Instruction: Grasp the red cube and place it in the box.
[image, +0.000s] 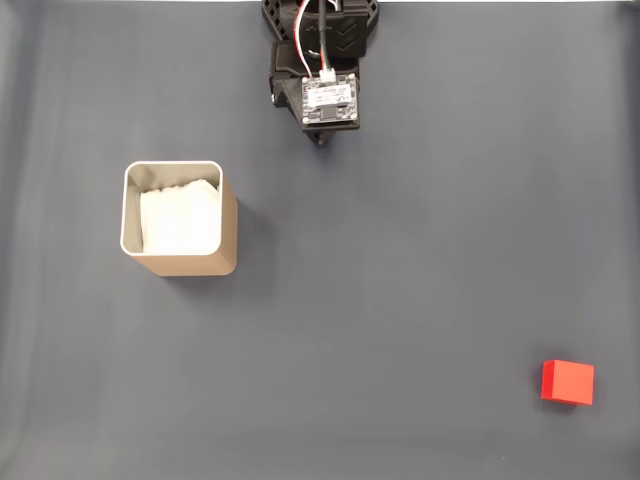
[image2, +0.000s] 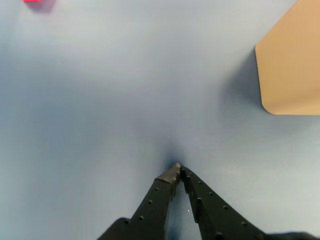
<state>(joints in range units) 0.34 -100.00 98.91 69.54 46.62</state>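
Lying far out toward four o'clock in the fixed view, the red cube (image: 568, 382) sits on the grey table (image: 400, 250), well apart from the gripper (image: 321, 138) at twelve o'clock. Seen from the wrist view, the gripper (image2: 178, 170) has its fingertips pressed together with nothing between them, and the cube (image2: 31, 1) is only a red sliver cut off at eleven o'clock. At nine o'clock in the fixed view stands the box (image: 180, 218); the wrist view crops it to a tan wall (image2: 292, 60) at two o'clock.
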